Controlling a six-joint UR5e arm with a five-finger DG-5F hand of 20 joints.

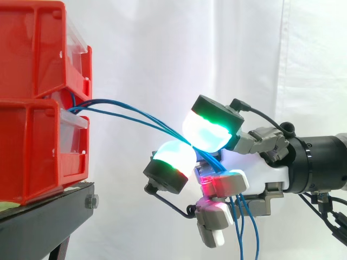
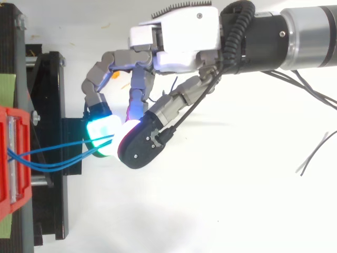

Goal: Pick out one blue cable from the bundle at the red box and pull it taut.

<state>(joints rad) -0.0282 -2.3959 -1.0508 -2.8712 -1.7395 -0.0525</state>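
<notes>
On the right end of the black metal stand [image 1: 51,208]: two red plastic bins [image 1: 38,103], stacked one on the other, fronts facing right. From the gap between the two bins, just past the stand's right edge: several thin blue cables [image 1: 130,112], leaving side by side and running right as a shallow arc, gently curved rather than straight.

Right of the stand, well clear of its edge and in mid-air: the robot hand [image 1: 260,173], entering from the right. Closed on the blue cables, with two thick pads [image 1: 209,135] glowing green and cyan-white pressed toward each other and the strands pinched between them. More than one strand in the pinch; exact number not readable. Lower down on the hand, a further curled fingertip glowing magenta-red, contact with the cables not clear. Beyond the pinch, loose lengths of cable hanging straight down past the palm.

From above: same cables [image 2: 52,155] crossing from the red bin [image 2: 13,158] over the stand's edge [image 2: 50,105] into the closed pads, hand [image 2: 184,31] arched over them.
</notes>
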